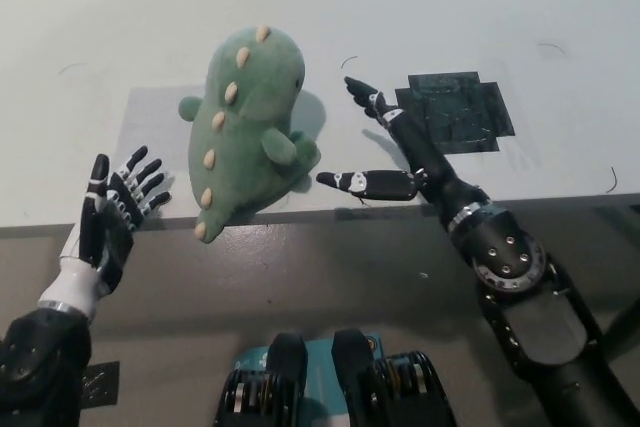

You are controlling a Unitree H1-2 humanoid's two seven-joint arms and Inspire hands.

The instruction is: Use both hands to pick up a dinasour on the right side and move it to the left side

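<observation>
Nearest me, my left hand (108, 215) is at the table's front edge (150, 215), fingers spread and holding nothing. My right hand (395, 152) is over the table on the other side, also splayed and empty, one finger pointing toward the dinosaur (248, 127) without touching it, as far as I can see.

Between them the dinosaur rests on the table, on a pale grey patch (145, 112) at the left part of the surface. Its tail tip pokes past the front edge and its head points away and to the right, so its long axis runs from near-left to far-right. It lies to the right of my left hand and to the left of my right; the right looks nearer.

Farther right sits a dark square mark (455, 109), bare. I judge the toy delivered; what remains is drawing both hands clear.
</observation>
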